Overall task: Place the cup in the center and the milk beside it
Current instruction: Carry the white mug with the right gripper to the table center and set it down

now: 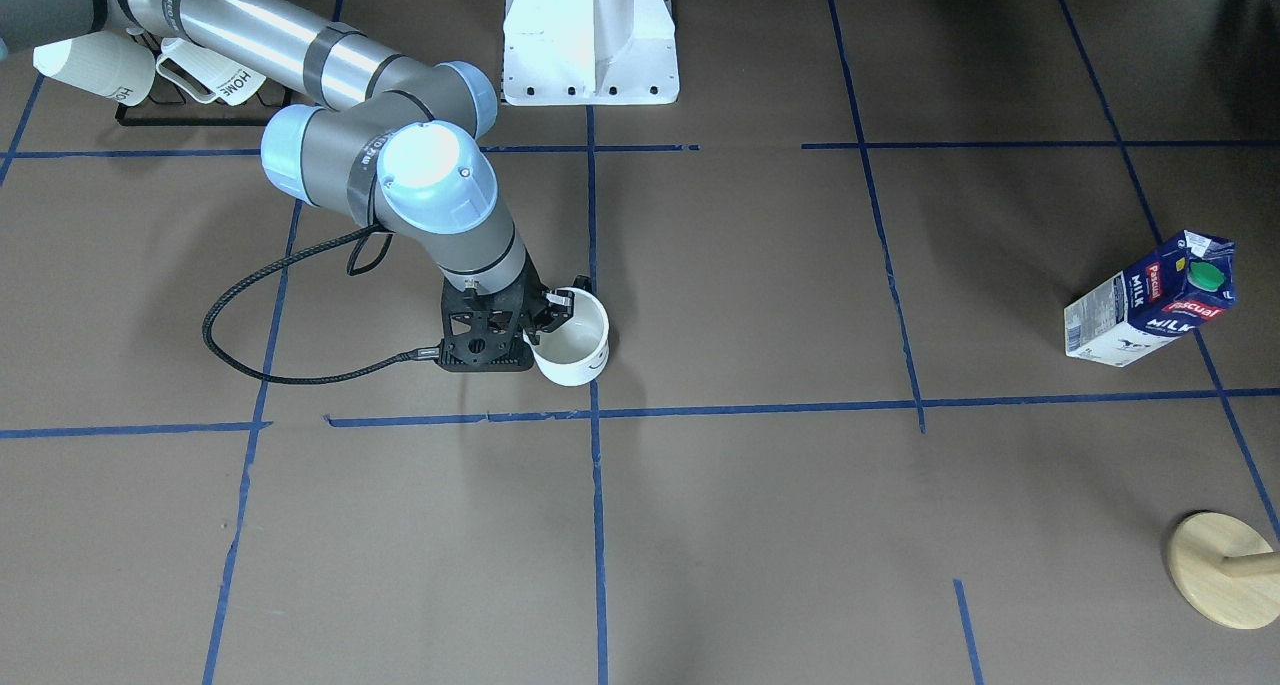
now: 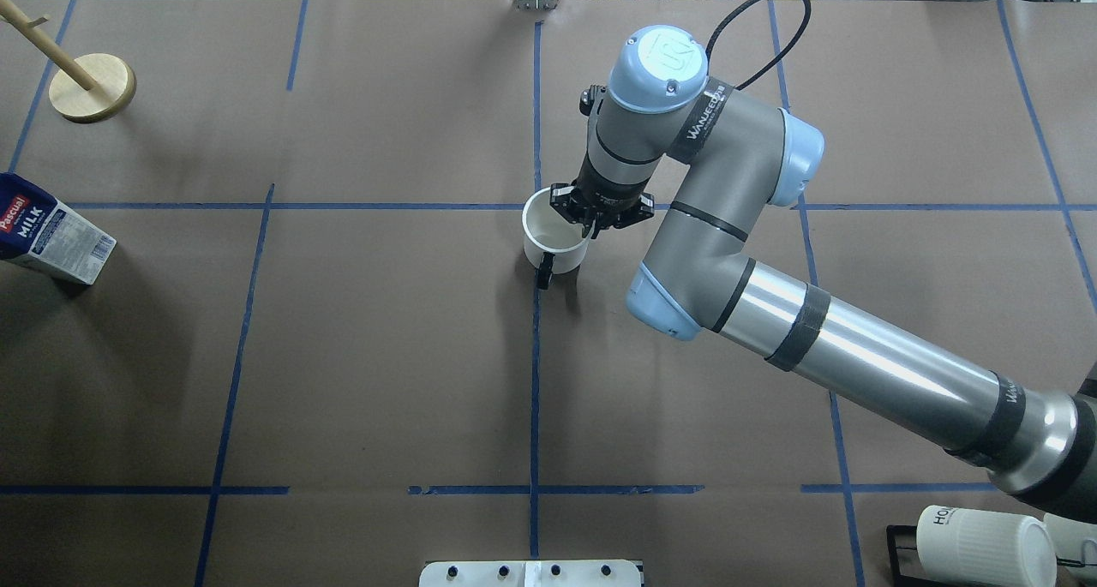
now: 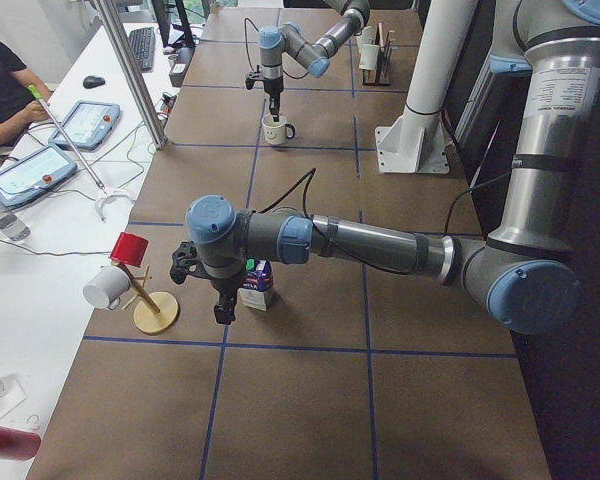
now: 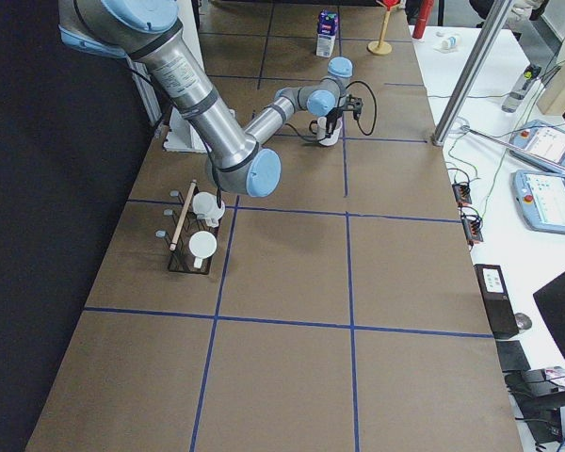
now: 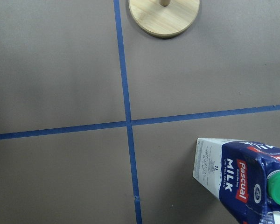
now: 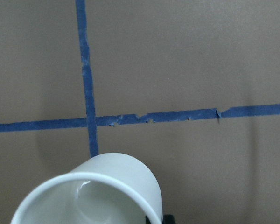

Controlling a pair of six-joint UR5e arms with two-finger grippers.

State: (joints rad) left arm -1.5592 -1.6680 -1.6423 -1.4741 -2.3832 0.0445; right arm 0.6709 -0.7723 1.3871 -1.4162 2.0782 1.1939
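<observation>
A: right gripper (image 1: 548, 308) status?
B: clamped on the cup (image 1: 575, 343) wall at the rim, one finger inside, one outside. Cup upright, just robot-side of the center (image 1: 596, 414) crossing.
A: left gripper (image 3: 223, 310)?
B: hanging just beside the milk (image 1: 1150, 307). Can't tell how far open. Milk upright, well apart from cup, near wooden stand (image 1: 1222, 570).

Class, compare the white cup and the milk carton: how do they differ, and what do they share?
The cup is round, white and open-topped; the milk carton is boxy, blue and white, green-capped. The right gripper holds the cup's rim in its jaws; the milk carton stands free. The cup is by a central tape crossing; the milk carton is far out towards the robot's left. Both are upright.
</observation>
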